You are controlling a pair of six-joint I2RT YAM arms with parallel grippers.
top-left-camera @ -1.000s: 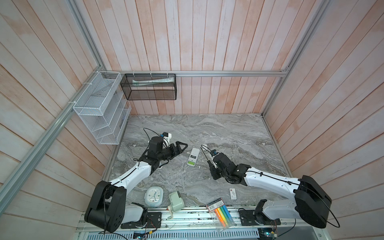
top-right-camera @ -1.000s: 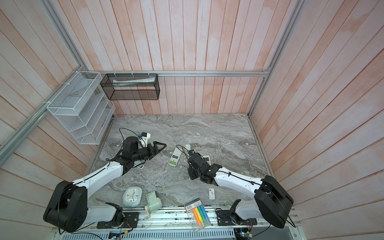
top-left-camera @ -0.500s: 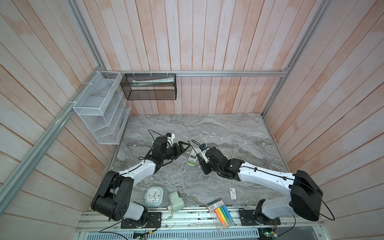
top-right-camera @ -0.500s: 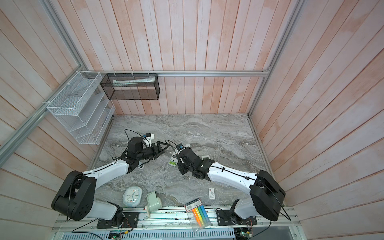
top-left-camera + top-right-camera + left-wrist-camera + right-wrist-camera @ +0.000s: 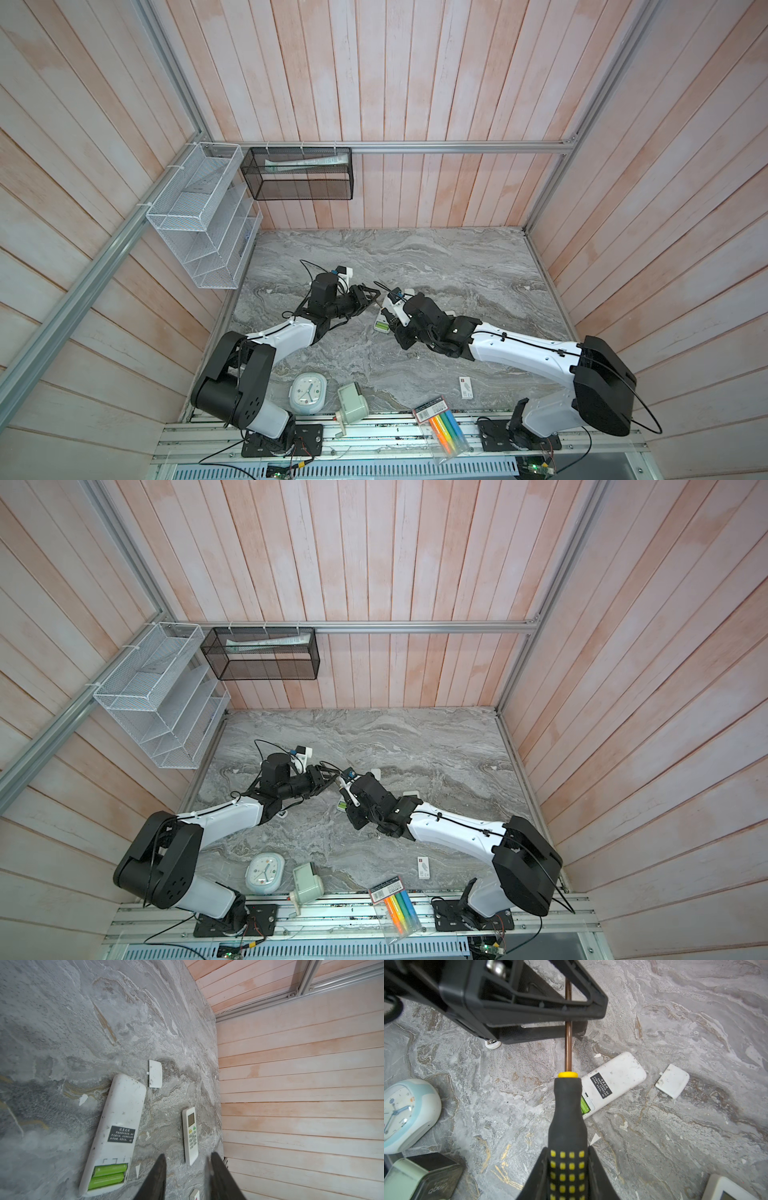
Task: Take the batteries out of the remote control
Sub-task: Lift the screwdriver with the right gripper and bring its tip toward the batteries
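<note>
My right pincer (image 5: 568, 1148) clamps the screwdriver (image 5: 566, 1109) handle. My left pincer (image 5: 188, 1154) stands narrowly parted, holding nothing. Two green batteries (image 5: 108, 1176) sit in the open bay of the remote (image 5: 120, 1118). I judge regripping comes next: left pincer closing on the shaft.

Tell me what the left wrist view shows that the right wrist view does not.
Only left wrist: the plank wall and the two green batteries in full, side by side. Only right wrist: the screwdriver in the right gripper, and the clock. Both: the face-down remote, its loose cover, the left gripper.
</note>
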